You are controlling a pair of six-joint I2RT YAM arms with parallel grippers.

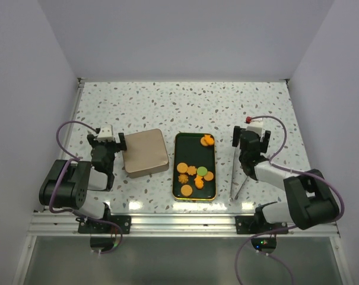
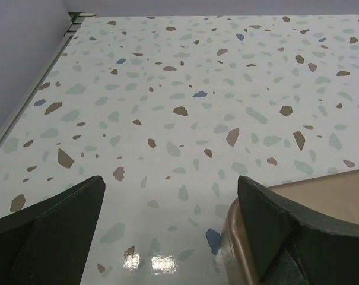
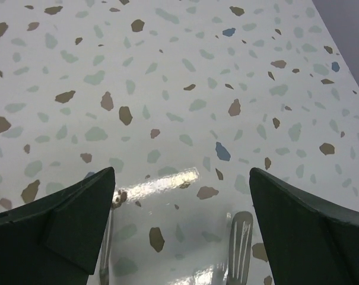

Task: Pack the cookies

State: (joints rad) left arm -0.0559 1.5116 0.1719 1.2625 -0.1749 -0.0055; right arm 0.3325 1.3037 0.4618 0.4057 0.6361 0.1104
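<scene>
The speckled table (image 1: 185, 101) carries a tan lid (image 1: 145, 152) just left of the open dark tin (image 1: 194, 198), set aside, I judge, for filling. The cookies (image 1: 191, 172) lie inside the tin. The left gripper (image 2: 170, 202) and right gripper (image 3: 182, 196) hover empty, fingers apart. The right wrist and top external views show what look like tongs (image 3: 241, 237) beneath it

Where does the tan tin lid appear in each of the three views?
Top external: tan tin lid left of the black tray, beside the left hand.
Left wrist: lid at bottom right corner, partly hidden by one finger.
Right wrist: not in it.
Shared landmark: the speckled table top.
</scene>
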